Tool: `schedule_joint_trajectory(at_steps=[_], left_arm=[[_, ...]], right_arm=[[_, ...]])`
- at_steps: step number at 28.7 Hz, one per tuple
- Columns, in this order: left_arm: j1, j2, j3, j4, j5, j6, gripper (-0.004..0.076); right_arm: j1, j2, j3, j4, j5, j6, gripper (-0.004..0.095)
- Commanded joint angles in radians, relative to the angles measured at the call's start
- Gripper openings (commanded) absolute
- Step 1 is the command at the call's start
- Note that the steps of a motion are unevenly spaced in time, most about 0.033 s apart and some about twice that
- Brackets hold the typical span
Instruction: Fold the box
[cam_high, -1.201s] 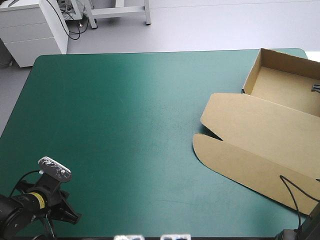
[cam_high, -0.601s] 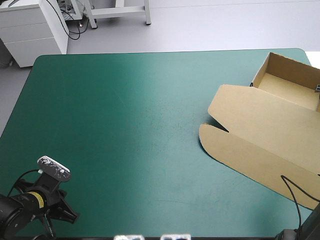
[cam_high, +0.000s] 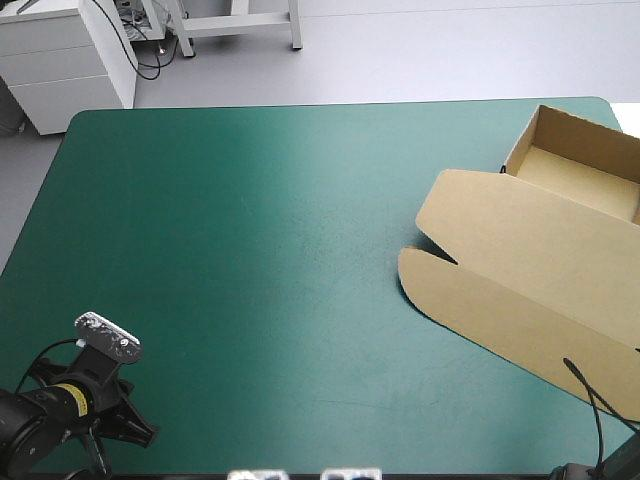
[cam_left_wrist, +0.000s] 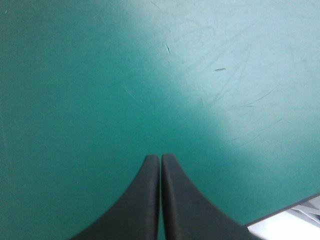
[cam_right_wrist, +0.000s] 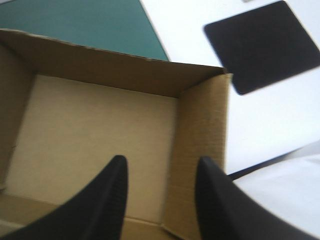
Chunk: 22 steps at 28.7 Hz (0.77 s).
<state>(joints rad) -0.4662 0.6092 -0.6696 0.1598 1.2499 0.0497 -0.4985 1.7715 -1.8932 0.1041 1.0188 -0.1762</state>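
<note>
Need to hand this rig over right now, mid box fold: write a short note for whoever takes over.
Left gripper: shut, empty, over the bare teal-green cover by its near left corner.
Right gripper: open, holding nothing, poised at a corner of the tray, one finger over its floor.
Box: on the cover's right side, with the tray at the far right corner and the lid lying flat toward the near edge.
Done: tray walls raised.
Left: folding the lid over the tray; the lid lies flat.
</note>
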Motion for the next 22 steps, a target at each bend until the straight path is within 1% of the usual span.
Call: schedule_joint_trajectory(at_steps=[1,2,5,6,8,9,13,16,19,20,22], left_arm=[[-0.007,0.002,-0.023,0.002,0.038,-0.001,-0.0008],[-0.007,0.002,-0.023,0.002,0.038,-0.001,-0.0008],[-0.007,0.002,-0.023,0.002,0.038,-0.001,-0.0008],[-0.007,0.002,-0.023,0.002,0.038,-0.001,-0.0008],[-0.007,0.002,-0.023,0.002,0.038,-0.001,-0.0008],[-0.007,0.002,-0.023,0.002,0.038,-0.001,-0.0008],[-0.007,0.002,-0.023,0.000,0.038,-0.001,-0.0008],[-0.007,0.002,-0.023,0.000,0.033,-0.001,-0.0008],[-0.007,0.002,-0.023,0.000,0.026,-0.001,-0.0008],[-0.007,0.002,-0.023,0.000,0.022,-0.003,-0.0008],[-0.007,0.002,-0.023,0.000,0.011,-0.015,-0.0008]], right_arm=[[-0.008,-0.091,-0.039,0.141,0.044,-0.107,0.0090],[-0.008,-0.101,-0.039,0.167,0.067,-0.122,-0.0010],[-0.008,-0.132,-0.039,0.271,0.157,-0.173,-0.0009],[-0.006,-0.146,-0.039,0.340,0.206,-0.197,-0.0008],[0.002,-0.167,-0.037,0.381,0.229,-0.208,-0.0008],[0.011,-0.177,-0.037,0.381,0.229,-0.208,-0.0008],[0.101,-0.237,-0.037,0.340,0.229,-0.209,-0.0008],[0.213,-0.275,-0.037,0.303,0.229,-0.207,-0.0008],[0.351,-0.307,-0.036,0.229,0.229,-0.186,-0.0008],[0.413,-0.317,-0.031,0.188,0.229,-0.184,-0.0008],[0.500,-0.335,-0.024,0.129,0.229,-0.176,-0.0008]])
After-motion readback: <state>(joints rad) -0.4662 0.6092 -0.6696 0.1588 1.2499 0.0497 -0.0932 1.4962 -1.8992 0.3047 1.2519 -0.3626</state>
